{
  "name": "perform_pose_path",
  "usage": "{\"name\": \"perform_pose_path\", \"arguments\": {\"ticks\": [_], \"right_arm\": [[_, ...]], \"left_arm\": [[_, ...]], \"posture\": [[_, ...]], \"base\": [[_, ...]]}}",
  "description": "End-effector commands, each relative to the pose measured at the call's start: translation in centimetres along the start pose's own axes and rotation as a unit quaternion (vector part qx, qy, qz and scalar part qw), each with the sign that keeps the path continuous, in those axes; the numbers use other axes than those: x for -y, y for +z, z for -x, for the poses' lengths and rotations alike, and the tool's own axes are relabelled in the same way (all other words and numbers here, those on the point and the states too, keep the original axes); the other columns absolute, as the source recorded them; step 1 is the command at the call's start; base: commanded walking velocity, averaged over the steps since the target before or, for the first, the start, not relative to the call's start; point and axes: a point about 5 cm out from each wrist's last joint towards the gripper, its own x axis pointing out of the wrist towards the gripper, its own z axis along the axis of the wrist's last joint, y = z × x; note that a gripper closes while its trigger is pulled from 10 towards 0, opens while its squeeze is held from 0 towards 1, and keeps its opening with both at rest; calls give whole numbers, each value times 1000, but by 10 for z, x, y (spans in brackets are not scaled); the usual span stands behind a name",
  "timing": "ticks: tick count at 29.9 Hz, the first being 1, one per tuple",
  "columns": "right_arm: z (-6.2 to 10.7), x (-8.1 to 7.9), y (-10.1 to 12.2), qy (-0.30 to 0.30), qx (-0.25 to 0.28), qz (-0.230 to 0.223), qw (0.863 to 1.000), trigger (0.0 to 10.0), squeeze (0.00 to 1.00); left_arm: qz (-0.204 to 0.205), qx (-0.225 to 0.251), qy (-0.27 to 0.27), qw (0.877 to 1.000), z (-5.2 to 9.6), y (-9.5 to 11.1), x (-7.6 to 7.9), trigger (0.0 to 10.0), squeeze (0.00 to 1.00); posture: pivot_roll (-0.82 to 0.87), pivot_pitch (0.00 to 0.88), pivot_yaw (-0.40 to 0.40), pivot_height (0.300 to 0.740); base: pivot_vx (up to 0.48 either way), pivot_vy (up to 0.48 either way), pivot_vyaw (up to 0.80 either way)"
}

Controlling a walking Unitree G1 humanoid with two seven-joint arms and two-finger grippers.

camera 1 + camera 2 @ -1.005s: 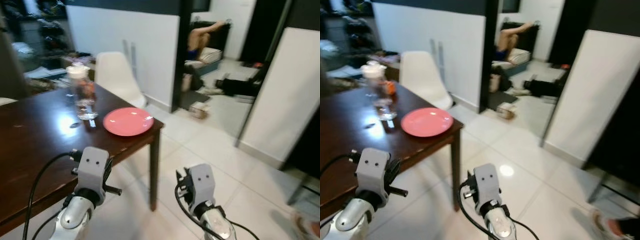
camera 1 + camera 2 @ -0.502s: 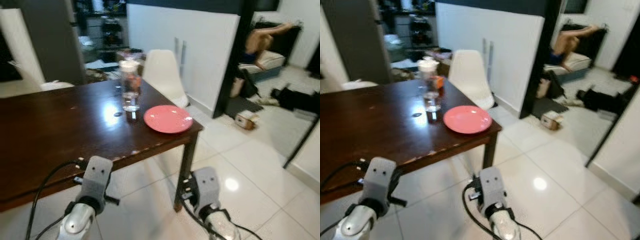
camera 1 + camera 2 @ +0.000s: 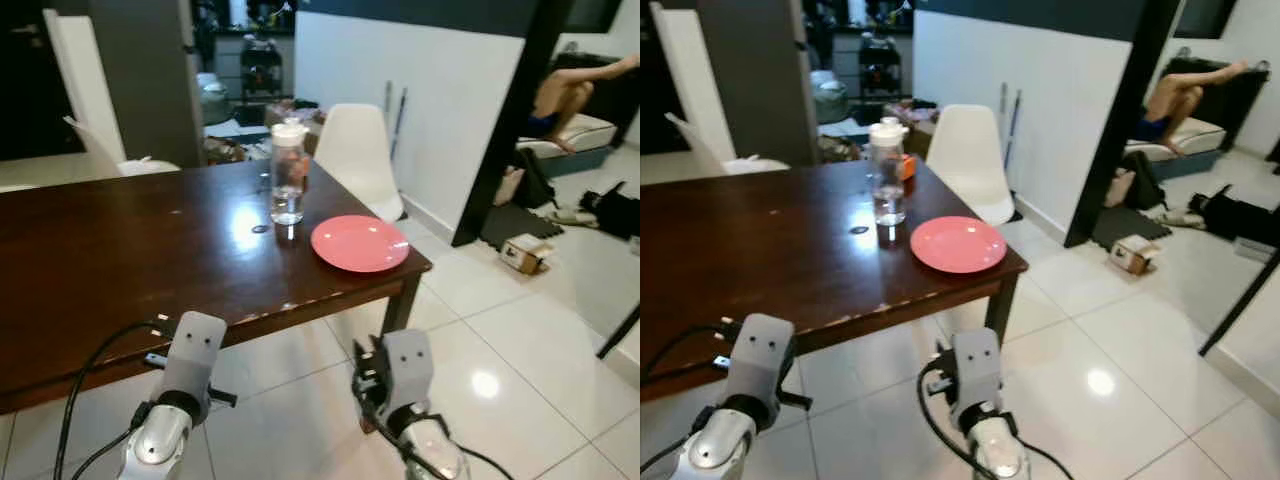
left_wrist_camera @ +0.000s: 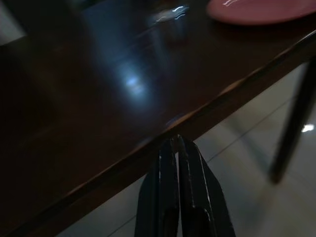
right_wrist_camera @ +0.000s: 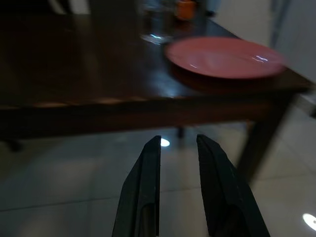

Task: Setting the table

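Near the corner of the dark table (image 3: 120,260) sat the pink plate (image 3: 359,243), ready for a meal, while below its edge the left gripper (image 4: 177,148) was pressed together and the right gripper (image 5: 177,145) seemed a little spread, both empty.

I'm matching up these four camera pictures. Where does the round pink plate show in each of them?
Left eye view: the round pink plate lies near the dark wooden table's right corner.
Right eye view: same corner, plate near the centre.
Left wrist view: plate cut by the top right edge.
Right wrist view: plate upper right, beyond the right hand.
Shared landmark: the clear plastic bottle with a white lid, just behind the plate.
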Motion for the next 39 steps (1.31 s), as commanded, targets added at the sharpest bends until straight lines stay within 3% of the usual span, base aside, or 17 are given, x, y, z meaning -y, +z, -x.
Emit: {"name": "perform_pose_path", "arguments": {"ticks": [1,27,32,34,39], "right_arm": [[1,5,1,-12,3,-5,1000,10000,0],[1,7,7,-20,18,16,1000,10000,0],[1,18,15,-61,36,38,997,10000,0],[3,32,14,-104,26,54,993,10000,0],[9,49,9,-144,7,45,989,10000,0]], "left_arm": [[-5,-7,-6,1000,0,-4,3,10000,0],[3,7,-30,1000,0,-1,11,10000,0],[11,17,-77,997,4,1,15,10000,0],[21,22,-109,994,7,3,19,10000,0],[31,14,-161,986,12,2,25,10000,0]], "posture": [[68,48,47,740],[59,55,45,740],[57,57,44,740],[53,58,45,740],[44,60,48,740]], "base": [[480,0,0],[464,0,0],[422,0,0],[383,0,0],[206,0,0]]}}
